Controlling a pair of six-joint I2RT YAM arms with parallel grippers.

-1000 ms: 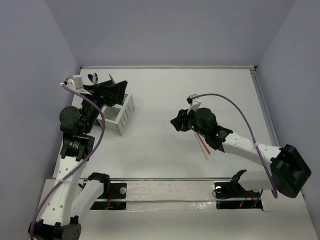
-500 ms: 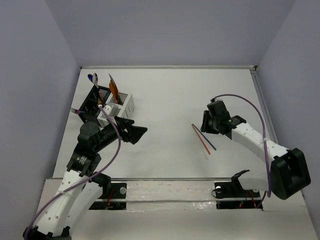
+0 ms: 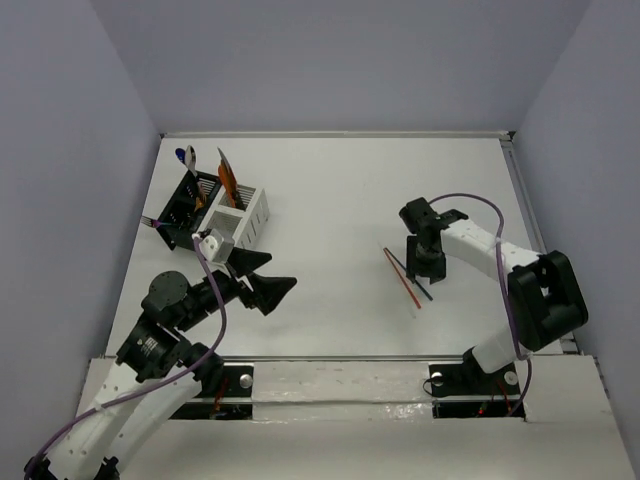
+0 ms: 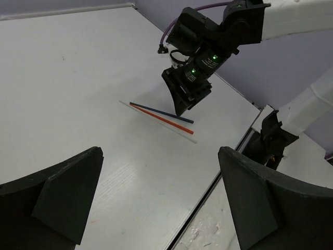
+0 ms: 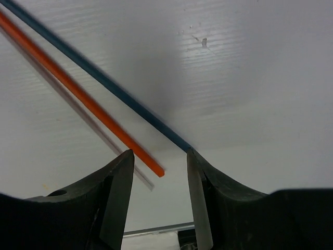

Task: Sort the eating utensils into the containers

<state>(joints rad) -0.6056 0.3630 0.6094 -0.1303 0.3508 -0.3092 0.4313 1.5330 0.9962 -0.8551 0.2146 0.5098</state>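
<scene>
Three slim sticks lie together on the table: an orange one, a dark blue one and a white one. My right gripper is open just above their ends, its fingers straddling the orange and blue tips. The black caddy and the white caddy stand joined at the left and hold several utensils, with a blue spoon and an orange piece sticking up. My left gripper is open and empty, below the caddies.
The table's front edge rail runs just below the sticks. The right wall edge is close to the right arm. The right arm shows in the left wrist view.
My left arm has drawn back from the caddies toward the front. My right gripper has swung down over the ends of the sticks. The sticks have not moved.
</scene>
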